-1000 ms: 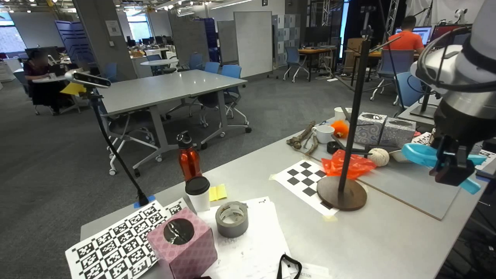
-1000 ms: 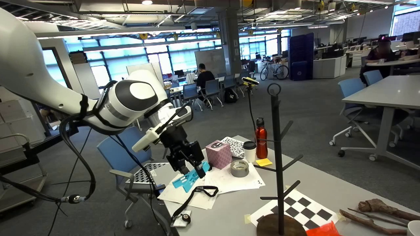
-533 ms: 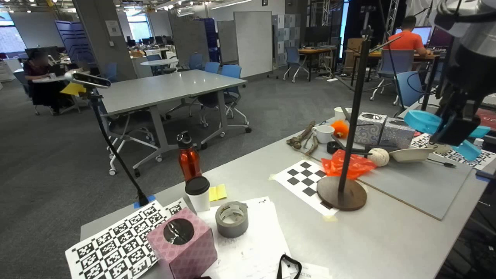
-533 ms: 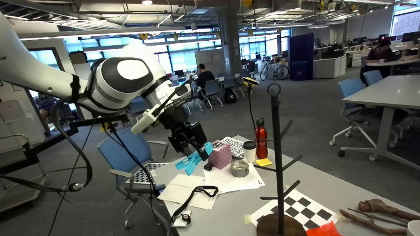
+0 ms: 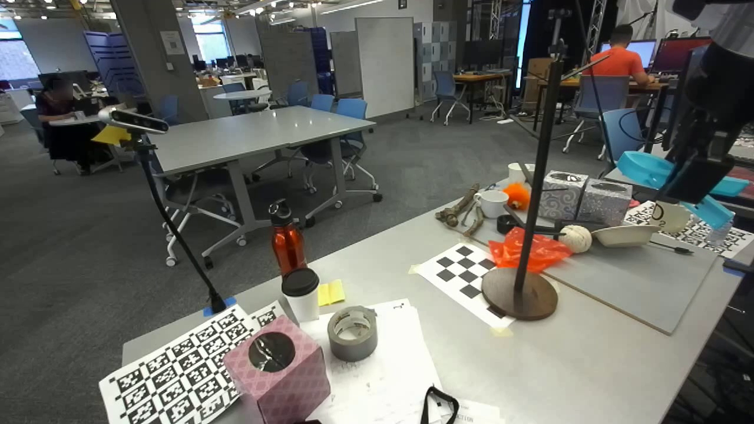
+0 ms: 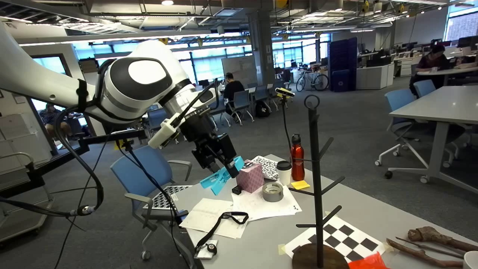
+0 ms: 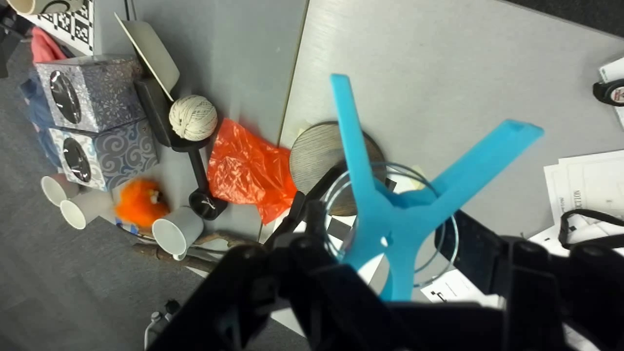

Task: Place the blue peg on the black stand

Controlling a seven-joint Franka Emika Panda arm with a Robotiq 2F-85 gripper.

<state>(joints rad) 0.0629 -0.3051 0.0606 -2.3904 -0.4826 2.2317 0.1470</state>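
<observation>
gripper (image 6: pixel 224 170): partly open, clamped on blue peg (image 7: pixel 390 219) | peg: pinched between jaws, splayed arms sticking out, up in the air, well apart from black stand (image 6: pixel 316 172) | pale mug (image 5: pixel 676 218): "2" legible | papers (image 5: pixel 383 377) on desk (image 5: pixel 559 365): print unreadable | blue bin (image 6: pixel 340 84): recycling symbol

The blue peg (image 7: pixel 397 217) in the claw (image 7: pixel 390 226), the black stand (image 7: pixel 317 153) beyond.

A light-blue plastic peg (image 7: pixel 385 219), two arms spread in a V, is held tilted in mid-air by the pincer (image 6: pixel 224 170). Left of it and apart, in an exterior view, a tall, thin black stand (image 5: pixel 536 188) with short branches rises upright from a round dark-brown base on the counter (image 5: pixel 589 365).
</observation>
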